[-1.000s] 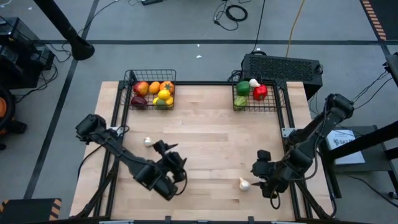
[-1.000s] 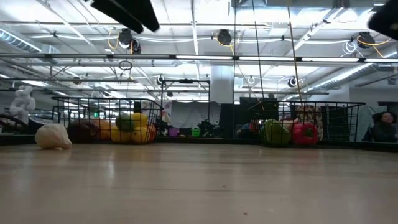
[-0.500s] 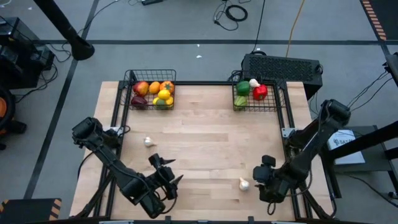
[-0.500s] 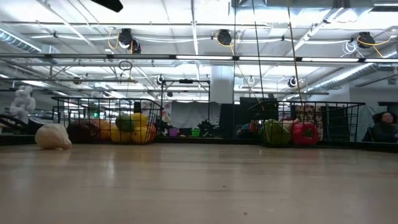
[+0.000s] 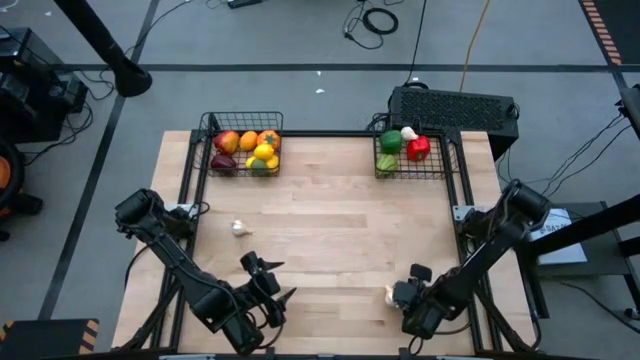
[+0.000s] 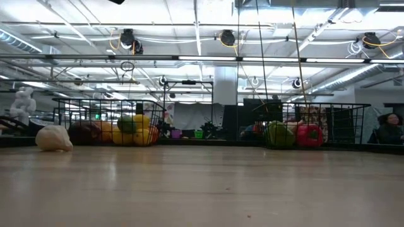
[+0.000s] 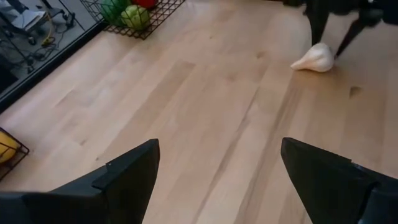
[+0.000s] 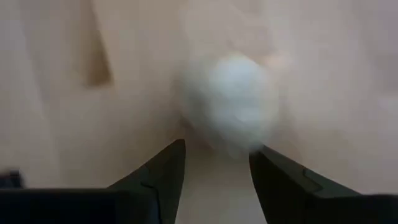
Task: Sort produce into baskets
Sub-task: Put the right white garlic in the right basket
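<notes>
A white garlic bulb (image 5: 389, 293) lies on the table near the front right edge. My right gripper (image 5: 402, 296) points down over it, open, with a finger on either side of the bulb (image 8: 231, 102). My left gripper (image 5: 268, 291) hangs open and empty over the front left of the table. A second garlic bulb (image 5: 239, 228) lies on the wood at the left. The left basket (image 5: 243, 150) holds red, orange and yellow produce. The right basket (image 5: 410, 153) holds green pieces, a red pepper and a garlic bulb. My right gripper comes at the garlic bulb (image 7: 316, 58) from above, pointing steeply down, with its fingers (image 8: 163, 167) at the bulb's sides. I cannot tell whether they touch it. The bulb rests on the table.
A black vented box (image 5: 452, 106) stands behind the right basket. Both baskets stand at the table's far edge (image 5: 320, 133). Bare wood (image 5: 330, 220) stretches between the baskets and the arms.
My right gripper has sunk toward the table and gone toward the near edge, down over the garlic bulb at the front right. My left gripper has swung toward the near left corner. Both garlic bulbs have stayed in place.
</notes>
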Motion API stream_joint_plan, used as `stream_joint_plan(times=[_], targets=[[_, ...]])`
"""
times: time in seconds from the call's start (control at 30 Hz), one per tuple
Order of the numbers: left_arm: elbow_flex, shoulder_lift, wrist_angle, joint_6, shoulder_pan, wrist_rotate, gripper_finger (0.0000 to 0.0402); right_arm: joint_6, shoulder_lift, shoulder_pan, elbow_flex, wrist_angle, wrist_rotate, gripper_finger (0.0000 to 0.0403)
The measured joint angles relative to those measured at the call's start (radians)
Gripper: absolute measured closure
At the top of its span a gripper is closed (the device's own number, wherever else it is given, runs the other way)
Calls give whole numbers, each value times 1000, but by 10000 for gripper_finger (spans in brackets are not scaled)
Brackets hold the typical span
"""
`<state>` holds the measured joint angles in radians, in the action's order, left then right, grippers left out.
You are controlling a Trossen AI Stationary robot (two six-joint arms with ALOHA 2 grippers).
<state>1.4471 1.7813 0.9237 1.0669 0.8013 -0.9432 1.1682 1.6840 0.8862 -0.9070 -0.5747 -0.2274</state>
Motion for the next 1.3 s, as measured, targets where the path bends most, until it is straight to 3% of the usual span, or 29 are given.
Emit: stream_joint_plan(times=[0.2,0.4,0.6,0.8,0.93,1.07,1.3], targets=[[0,0,-1,-7,0,0,59,-24,44,-53,0,146,-9,246],[0,0,2,-9,0,0,59,-55,3,-112,-12,208,-15,256],[0,0,6,-13,0,0,59,-150,-39,-152,-121,59,-46,262],[0,1,8,-33,0,8,59,-251,-44,-166,-249,-238,-178,262],[0,1,14,-55,0,39,59,-279,-43,-152,-225,-259,-221,262],[0,1,52,-61,0,51,59,-187,-43,-131,-158,-209,-209,256],[0,1,179,-60,-23,30,59,-234,-42,-89,-32,-50,-195,197]])
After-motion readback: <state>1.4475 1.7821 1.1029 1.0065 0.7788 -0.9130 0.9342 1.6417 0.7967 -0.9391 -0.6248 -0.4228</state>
